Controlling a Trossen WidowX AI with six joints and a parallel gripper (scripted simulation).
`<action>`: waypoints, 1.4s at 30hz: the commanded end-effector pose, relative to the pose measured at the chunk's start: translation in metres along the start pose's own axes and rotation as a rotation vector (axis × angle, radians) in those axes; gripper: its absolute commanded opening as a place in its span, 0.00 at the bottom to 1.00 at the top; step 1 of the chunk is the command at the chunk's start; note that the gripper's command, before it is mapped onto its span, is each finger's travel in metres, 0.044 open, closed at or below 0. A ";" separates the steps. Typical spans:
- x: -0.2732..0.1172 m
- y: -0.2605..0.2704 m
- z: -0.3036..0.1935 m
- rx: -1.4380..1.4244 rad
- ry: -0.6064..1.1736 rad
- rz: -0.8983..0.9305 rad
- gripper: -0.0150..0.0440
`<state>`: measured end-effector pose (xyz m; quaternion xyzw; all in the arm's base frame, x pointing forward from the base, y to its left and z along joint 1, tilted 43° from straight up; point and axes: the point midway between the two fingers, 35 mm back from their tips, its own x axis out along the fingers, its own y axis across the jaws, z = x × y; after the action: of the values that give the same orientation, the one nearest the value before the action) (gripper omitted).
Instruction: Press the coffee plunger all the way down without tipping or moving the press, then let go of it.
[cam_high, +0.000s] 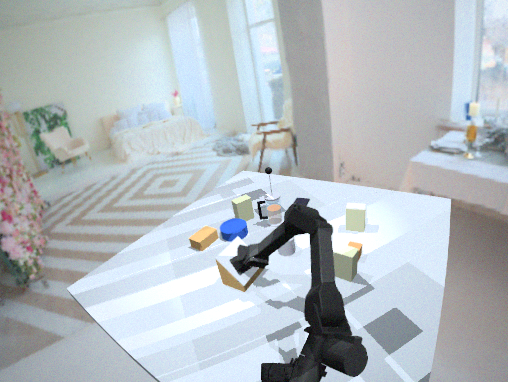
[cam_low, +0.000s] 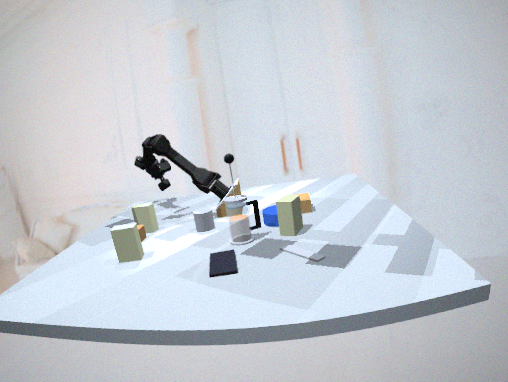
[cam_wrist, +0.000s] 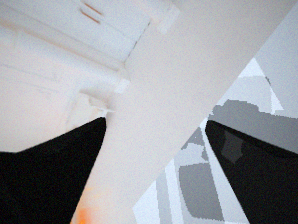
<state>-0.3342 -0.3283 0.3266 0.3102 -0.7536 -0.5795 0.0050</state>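
Grey-patched white table (cam_high: 150, 300) up front, arm's gripper end nearest; the gripper (cam_high: 245, 263) hangs wide apart, holding nothing, away from a tan wedge (cam_high: 235, 280). Farther back stands the coffee press (cam_high: 271, 207), upright, black handle, 1 plunger knob (cam_high: 268, 170) raised high.

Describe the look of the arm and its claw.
The arm is matte black throughout, built of blocky, angular links on a rounded base. No cables, stripes or markings show. The claw has two plain black fingers, broad and flat-faced.
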 end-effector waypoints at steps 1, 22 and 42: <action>0.000 0.000 -0.001 -0.003 0.003 -0.001 0.98; -0.215 -0.108 -0.213 -0.610 0.703 0.030 1.00; -0.426 -0.210 -0.240 -1.002 1.289 0.112 1.00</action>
<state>0.1634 -0.3785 0.3828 0.5110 -0.3169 -0.5589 0.5711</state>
